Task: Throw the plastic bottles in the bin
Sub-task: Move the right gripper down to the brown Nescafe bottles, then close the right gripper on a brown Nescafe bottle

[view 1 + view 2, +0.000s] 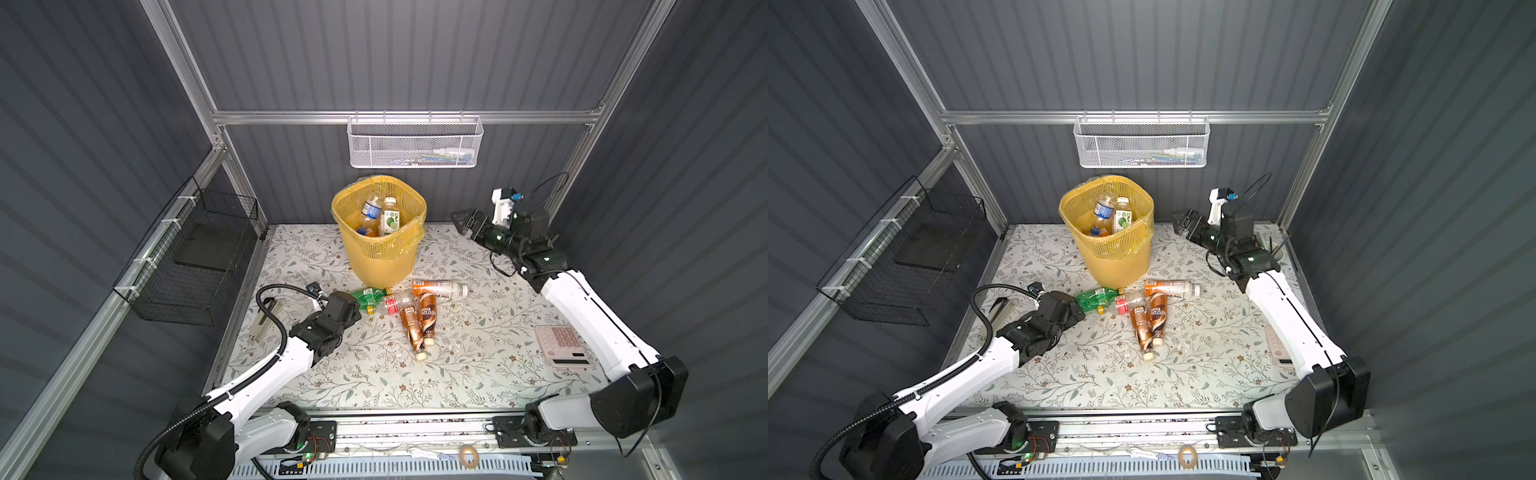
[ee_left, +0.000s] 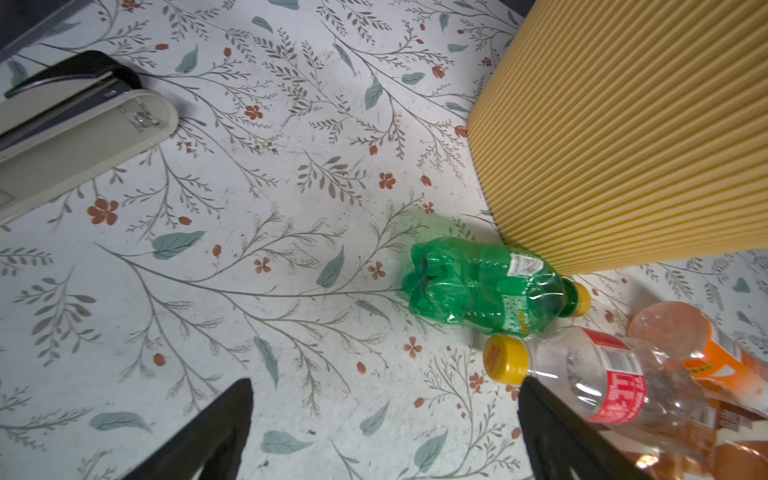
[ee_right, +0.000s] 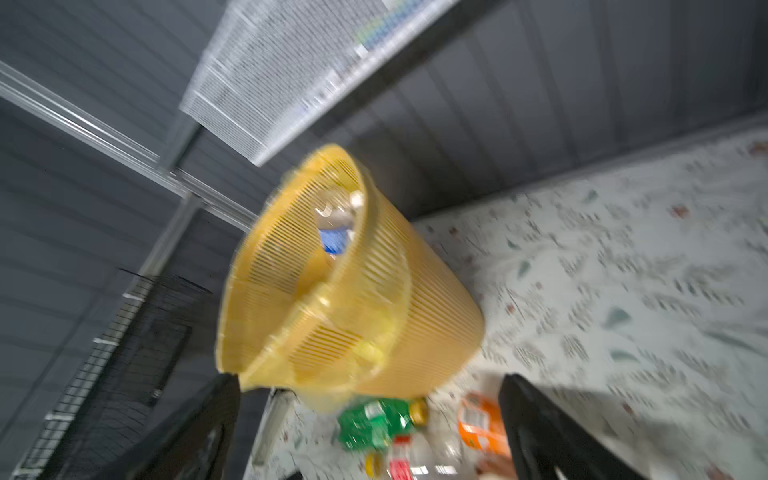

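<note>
Beside the bin [image 1: 380, 249], the right end effector [image 1: 460, 222] hangs open, empty. The left end effector [image 2: 384, 390], also open and empty, hovers near the green bottle [image 2: 478, 291].

Bottles [image 1: 428, 312] lie on the table [image 1: 374, 380] before the bin [image 1: 380, 257]

left gripper [image 2: 384, 432] sits low with jaws apart, right gripper [image 1: 460, 222] high, jaws apart.
</note>
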`<action>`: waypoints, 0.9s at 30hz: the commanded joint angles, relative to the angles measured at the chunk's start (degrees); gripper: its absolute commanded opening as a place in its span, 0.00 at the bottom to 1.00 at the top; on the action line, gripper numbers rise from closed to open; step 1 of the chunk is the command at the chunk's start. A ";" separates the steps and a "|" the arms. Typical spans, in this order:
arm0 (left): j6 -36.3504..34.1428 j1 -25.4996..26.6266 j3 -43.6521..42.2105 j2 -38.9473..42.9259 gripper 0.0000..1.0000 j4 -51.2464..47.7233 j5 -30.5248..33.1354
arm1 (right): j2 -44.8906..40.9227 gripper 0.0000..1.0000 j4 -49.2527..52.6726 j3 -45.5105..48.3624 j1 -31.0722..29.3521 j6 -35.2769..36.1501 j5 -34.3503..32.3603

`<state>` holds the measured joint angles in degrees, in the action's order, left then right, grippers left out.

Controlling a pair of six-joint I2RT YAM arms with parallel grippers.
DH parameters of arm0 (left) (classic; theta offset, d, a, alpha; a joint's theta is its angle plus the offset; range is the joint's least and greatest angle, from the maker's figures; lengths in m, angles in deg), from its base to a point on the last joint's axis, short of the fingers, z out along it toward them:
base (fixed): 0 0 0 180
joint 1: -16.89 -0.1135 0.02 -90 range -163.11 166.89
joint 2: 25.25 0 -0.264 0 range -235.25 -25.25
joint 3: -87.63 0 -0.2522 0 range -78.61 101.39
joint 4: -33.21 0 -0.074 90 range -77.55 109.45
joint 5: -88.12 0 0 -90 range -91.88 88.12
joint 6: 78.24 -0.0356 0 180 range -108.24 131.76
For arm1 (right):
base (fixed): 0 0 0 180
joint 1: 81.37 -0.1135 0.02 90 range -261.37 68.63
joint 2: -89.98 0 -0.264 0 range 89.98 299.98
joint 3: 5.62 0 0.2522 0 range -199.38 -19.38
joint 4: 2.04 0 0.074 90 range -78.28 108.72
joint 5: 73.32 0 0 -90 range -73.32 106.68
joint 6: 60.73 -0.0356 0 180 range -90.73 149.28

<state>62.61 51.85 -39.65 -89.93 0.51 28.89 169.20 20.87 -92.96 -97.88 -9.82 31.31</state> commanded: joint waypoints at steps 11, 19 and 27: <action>1.27 8.35 4.32 -8.52 1.00 2.22 0.76 | -3.45 0.94 1.34 23.09 -4.27 -4.33 -0.68; 1.62 8.63 3.07 -8.34 0.99 2.74 0.02 | 4.93 0.91 -1.39 24.05 -10.94 -4.43 0.60; 2.04 8.63 2.33 -7.43 1.00 1.89 0.60 | 13.98 0.87 1.84 19.02 -13.67 -1.81 0.39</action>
<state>63.68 60.35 -36.59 -98.46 3.20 28.93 182.03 21.26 -71.76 -111.00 -13.23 31.88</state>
